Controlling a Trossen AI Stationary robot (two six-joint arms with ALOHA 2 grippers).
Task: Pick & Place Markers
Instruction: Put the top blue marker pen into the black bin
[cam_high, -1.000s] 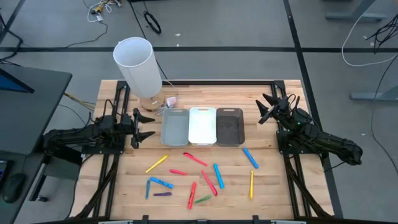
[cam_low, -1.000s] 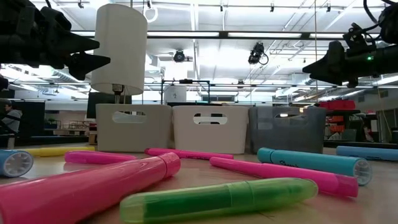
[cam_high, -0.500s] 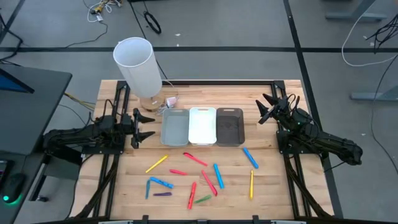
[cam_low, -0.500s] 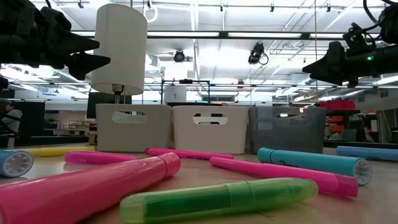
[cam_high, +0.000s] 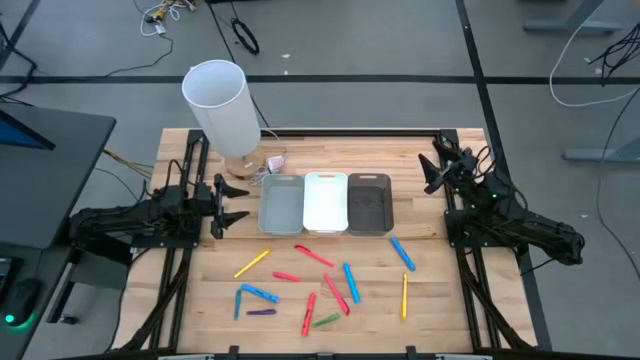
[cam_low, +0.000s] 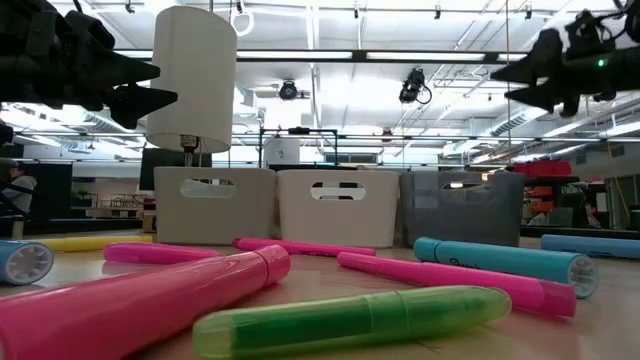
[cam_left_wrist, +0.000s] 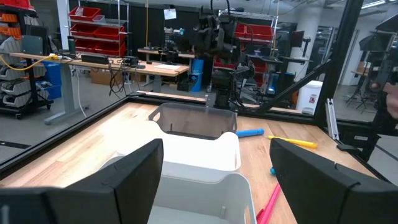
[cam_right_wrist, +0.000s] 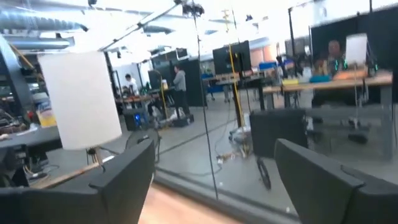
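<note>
Butcher-block table in a large workshop, grey floor all round, shelving and benches beyond. Nearest the front edge, the markers lie loose and scattered on the wood: pink, blue, yellow, green and one purple (a blue one and a yellow one sit apart from the rest, on the right claw's side). They are in front of both claws and between them, none held, none in a bin. Behind the markers, a row of three bins stands side by side: light grey bin, white bin, dark grey bin. Left gripper hangs just beside the light grey bin, fingers spread apart, empty, pointing at the row. Right gripper is raised off the table beyond the dark grey bin, fingers also apart, nothing between them. Farther back, behind the left claw, a tall white lampshade stands at the table's rear.
</note>
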